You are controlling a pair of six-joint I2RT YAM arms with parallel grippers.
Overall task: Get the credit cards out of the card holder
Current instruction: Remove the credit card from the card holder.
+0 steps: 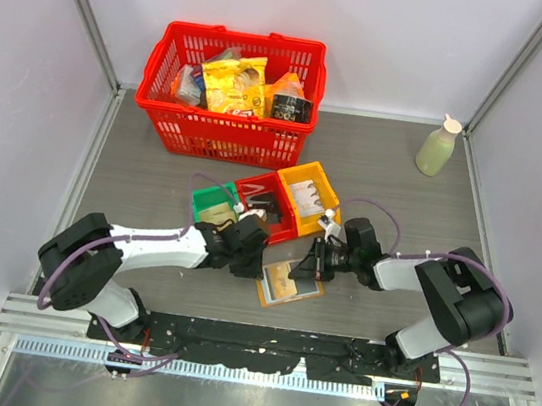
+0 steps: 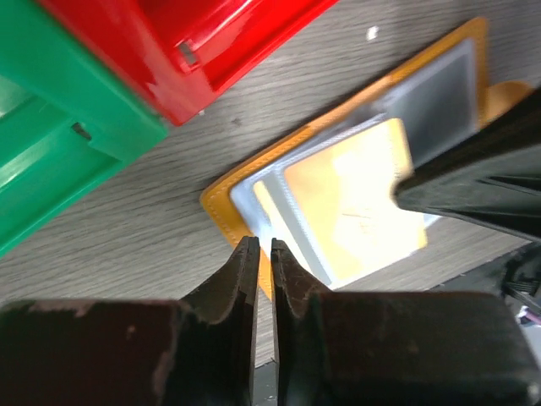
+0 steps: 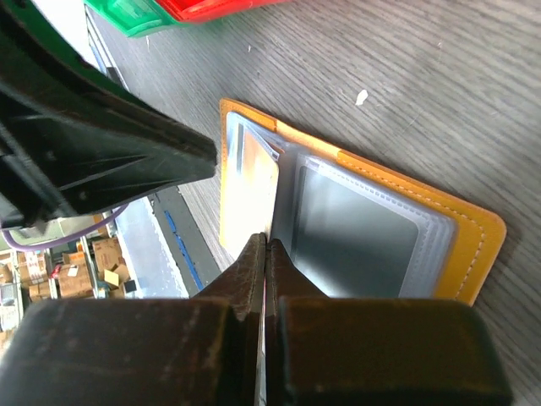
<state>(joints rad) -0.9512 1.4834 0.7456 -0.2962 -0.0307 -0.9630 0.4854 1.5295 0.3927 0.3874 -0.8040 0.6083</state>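
The tan-orange card holder [image 1: 290, 284] lies open on the table between my two grippers. Its orange edge [image 2: 221, 203] and bluish clear sleeves show in both wrist views. A pale cream credit card [image 2: 355, 203] sits in the upper sleeve page. My right gripper [image 3: 266, 241] is shut at the edge of that credit card [image 3: 249, 190], and a thin pale strip shows between its jaws. The sleeve [image 3: 355, 228] beside it looks empty. My left gripper [image 2: 264, 247] hovers at the holder's near edge, open by a narrow slit with nothing in it.
A green bin [image 1: 212, 203], a red bin [image 1: 266, 205] and a yellow-orange bin [image 1: 308, 193] stand just behind the holder. Farther back is a red basket [image 1: 231, 91] of packets. A pale bottle [image 1: 438, 146] stands at the back right.
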